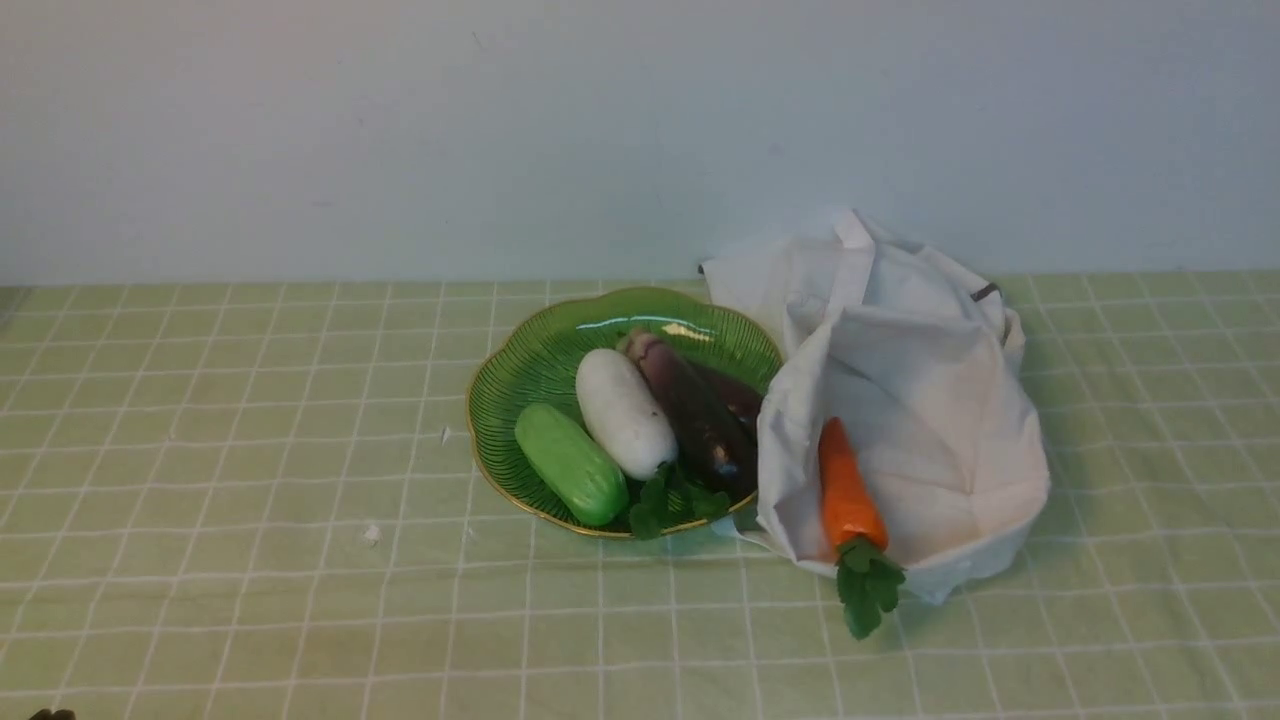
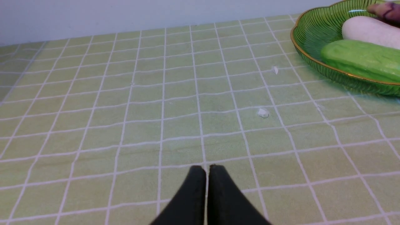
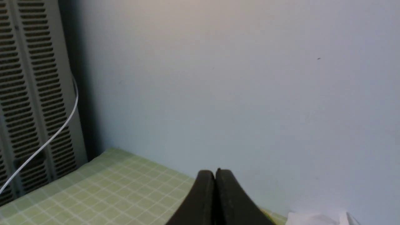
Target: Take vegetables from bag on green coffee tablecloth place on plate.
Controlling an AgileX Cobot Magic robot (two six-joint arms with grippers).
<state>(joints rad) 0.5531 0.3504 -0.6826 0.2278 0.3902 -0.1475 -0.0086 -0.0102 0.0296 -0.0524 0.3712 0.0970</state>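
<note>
Front view: eggplant (image 1: 695, 410) on plate (image 1: 500, 390); carrot (image 1: 848, 495) in bag (image 1: 930, 400) at right, pending. L gripper (image 2: 206, 172), R gripper (image 3: 215, 175) closed, empty.

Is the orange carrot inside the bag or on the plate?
In the bag. The carrot lies in the bag's open mouth beside the plate, with its leafy top sticking out onto the tablecloth.

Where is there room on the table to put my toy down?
Lots of bare tablecloth left of the plate, with only tiny white scraps. The front strip before plate and bag is free too. The plate is crowded: eggplant, radish, cucumber.
</note>
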